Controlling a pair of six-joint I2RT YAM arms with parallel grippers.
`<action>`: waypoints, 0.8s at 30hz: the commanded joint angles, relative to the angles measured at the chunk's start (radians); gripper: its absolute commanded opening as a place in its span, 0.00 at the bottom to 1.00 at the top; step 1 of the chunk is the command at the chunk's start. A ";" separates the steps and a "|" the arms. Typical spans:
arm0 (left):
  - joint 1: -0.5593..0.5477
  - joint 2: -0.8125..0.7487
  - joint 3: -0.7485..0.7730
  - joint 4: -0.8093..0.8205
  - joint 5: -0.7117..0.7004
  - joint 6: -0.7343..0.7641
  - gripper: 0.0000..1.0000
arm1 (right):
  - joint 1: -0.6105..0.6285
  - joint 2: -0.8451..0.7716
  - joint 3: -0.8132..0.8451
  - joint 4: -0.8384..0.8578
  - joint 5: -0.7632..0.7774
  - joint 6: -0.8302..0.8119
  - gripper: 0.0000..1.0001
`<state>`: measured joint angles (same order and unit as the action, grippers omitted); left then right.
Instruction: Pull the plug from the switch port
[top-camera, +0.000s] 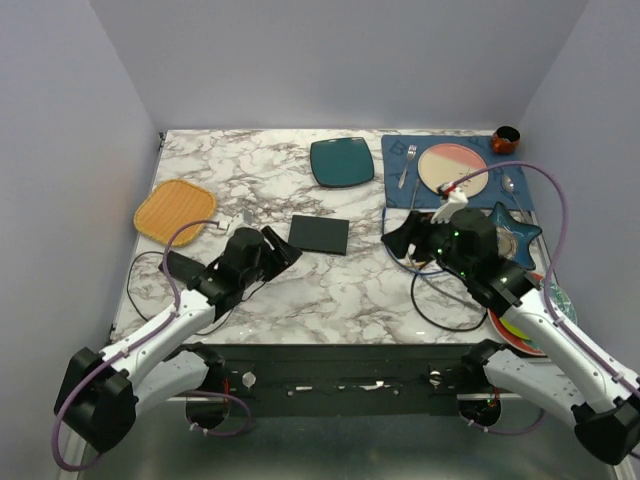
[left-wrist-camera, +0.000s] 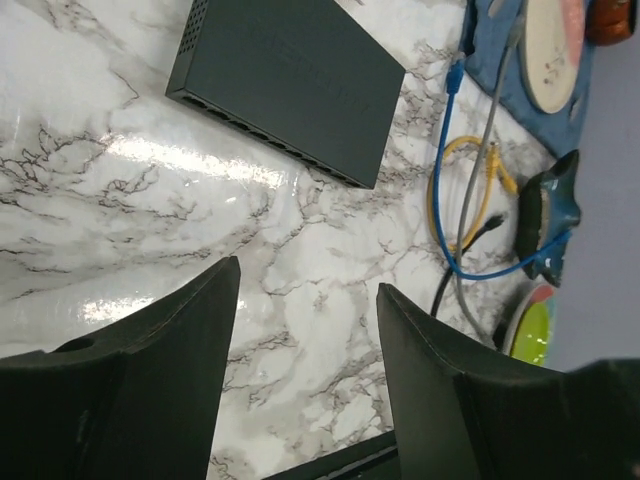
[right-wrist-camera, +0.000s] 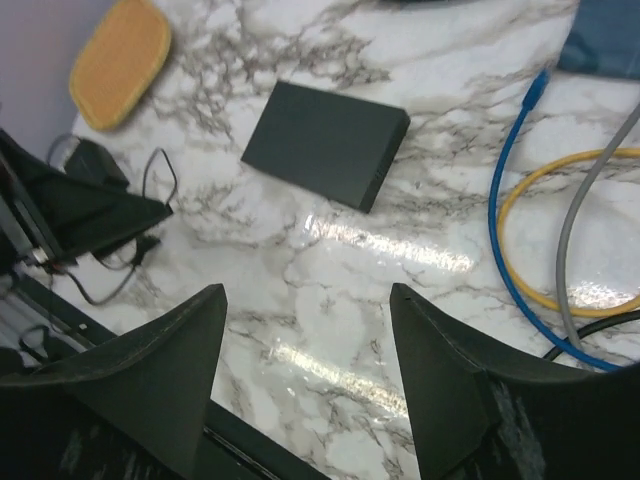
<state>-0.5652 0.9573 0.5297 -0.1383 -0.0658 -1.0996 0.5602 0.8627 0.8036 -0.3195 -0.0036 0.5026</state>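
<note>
While the switch (top-camera: 319, 234) lies apart from the blue cable (right-wrist-camera: 492, 215), left gripper (left-wrist-camera: 308, 277) stands part open and right gripper (right-wrist-camera: 307, 292) stands open.

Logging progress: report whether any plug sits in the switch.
Out. The switch shows an empty socket row; the blue cable's plug lies apart from it.

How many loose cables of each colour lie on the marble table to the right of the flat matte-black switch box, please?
Thin blue cable: 1
Thin yellow cable: 1
Thin grey cable: 1
Thin black cable: 1
Total: 4
</note>
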 joint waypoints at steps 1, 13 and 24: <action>-0.114 0.110 0.185 -0.260 -0.257 0.109 0.67 | 0.173 0.086 -0.030 -0.003 0.238 -0.079 0.75; -0.078 0.218 0.302 -0.462 -0.393 0.133 0.99 | 0.182 0.387 -0.032 0.146 0.350 0.025 0.76; 0.243 0.406 0.277 -0.086 -0.075 0.155 0.60 | 0.116 0.760 0.238 0.117 0.226 0.201 0.23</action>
<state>-0.3626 1.2747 0.7555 -0.3752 -0.2325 -0.9718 0.7113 1.5604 0.9676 -0.1997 0.2321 0.6285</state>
